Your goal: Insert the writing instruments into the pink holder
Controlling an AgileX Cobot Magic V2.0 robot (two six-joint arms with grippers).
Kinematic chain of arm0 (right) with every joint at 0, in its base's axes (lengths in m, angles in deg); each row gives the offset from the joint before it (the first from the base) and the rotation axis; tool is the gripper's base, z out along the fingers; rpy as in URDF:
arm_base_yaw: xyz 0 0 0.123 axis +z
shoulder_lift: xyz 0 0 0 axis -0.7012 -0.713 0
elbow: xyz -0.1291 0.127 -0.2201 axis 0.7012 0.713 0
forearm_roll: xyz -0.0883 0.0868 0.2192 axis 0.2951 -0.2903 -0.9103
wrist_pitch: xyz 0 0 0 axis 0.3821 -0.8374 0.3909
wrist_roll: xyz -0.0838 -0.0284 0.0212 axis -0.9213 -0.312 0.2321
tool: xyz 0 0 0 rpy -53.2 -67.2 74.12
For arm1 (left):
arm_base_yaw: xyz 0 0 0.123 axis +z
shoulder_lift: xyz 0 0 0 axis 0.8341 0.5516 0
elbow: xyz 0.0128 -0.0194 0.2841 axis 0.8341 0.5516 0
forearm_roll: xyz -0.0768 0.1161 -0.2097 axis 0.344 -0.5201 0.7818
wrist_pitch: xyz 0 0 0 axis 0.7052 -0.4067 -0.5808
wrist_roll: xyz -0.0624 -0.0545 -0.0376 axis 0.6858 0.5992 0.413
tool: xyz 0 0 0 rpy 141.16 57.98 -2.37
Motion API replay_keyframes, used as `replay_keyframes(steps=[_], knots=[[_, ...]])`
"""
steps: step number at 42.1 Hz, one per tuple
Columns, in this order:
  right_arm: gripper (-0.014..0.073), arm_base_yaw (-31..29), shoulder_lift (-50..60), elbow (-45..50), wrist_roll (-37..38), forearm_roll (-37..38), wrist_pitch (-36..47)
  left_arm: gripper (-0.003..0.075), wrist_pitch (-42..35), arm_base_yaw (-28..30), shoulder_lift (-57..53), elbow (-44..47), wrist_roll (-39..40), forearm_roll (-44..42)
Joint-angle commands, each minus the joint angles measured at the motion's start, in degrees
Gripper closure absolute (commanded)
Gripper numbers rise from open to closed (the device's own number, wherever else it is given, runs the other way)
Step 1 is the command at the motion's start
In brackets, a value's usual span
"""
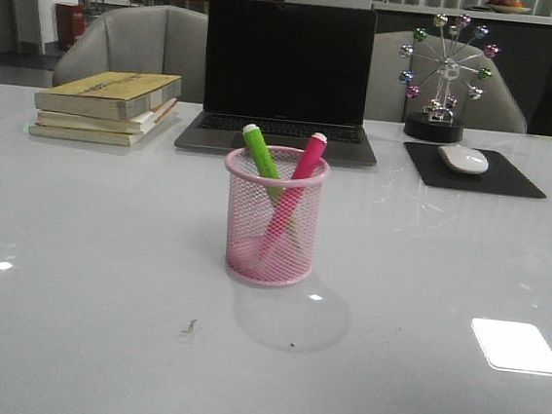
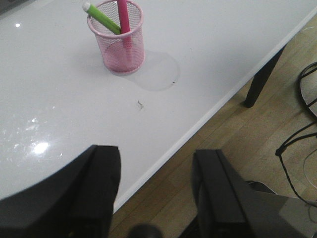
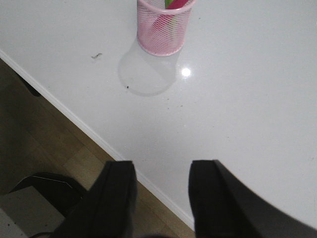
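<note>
The pink holder (image 1: 271,228) stands upright at the middle of the white table (image 1: 82,296). Inside it lean a green pen (image 1: 260,151) and a magenta pen (image 1: 306,158), their white tips above the rim. The left wrist view shows the holder (image 2: 121,44) with the green pen (image 2: 103,17) and the magenta pen (image 2: 123,15) far beyond my left gripper (image 2: 157,151), which is open and empty over the table's front edge. My right gripper (image 3: 161,164) is also open and empty at that edge, well away from the holder (image 3: 162,29). Neither gripper shows in the front view.
Behind the holder stand an open laptop (image 1: 286,76), a stack of books (image 1: 107,105) at the back left, and a white mouse (image 1: 463,159) on a black pad with a ferris-wheel ornament (image 1: 444,71) at the back right. Below the table edge are wooden floor (image 2: 277,114) and cables (image 2: 307,94).
</note>
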Motion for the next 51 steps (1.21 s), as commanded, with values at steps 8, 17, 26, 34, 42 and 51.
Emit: replay_keyframes(steps=[8,17,26,34,42,51], knots=[[0.0211,-0.12,0.23,-1.56,0.0,0.47,3.11,0.0316,-2.87,0.08,-6.0,4.54,6.31,-6.47],[0.0211,-0.12,0.23,-1.56,0.0,0.47,3.11,0.0316,-2.87,0.08,-6.0,4.82,14.1,-13.81],[0.0376,-0.12,0.23,-1.56,0.0,0.47,2.98,0.051,-2.87,0.08,-6.0,4.82,13.98,-13.81],[0.0532,-0.12,0.23,-1.56,0.0,0.47,2.98,0.0623,-3.09,0.08,-6.0,4.82,13.98,-14.01],[0.0537,-0.12,0.23,-1.56,0.0,0.47,2.98,0.0623,-3.23,0.08,-6.0,4.82,13.98,-14.01],[0.0537,-0.12,0.23,-1.56,0.0,0.47,2.98,0.0623,-3.23,0.08,-6.0,4.82,13.98,-14.01]])
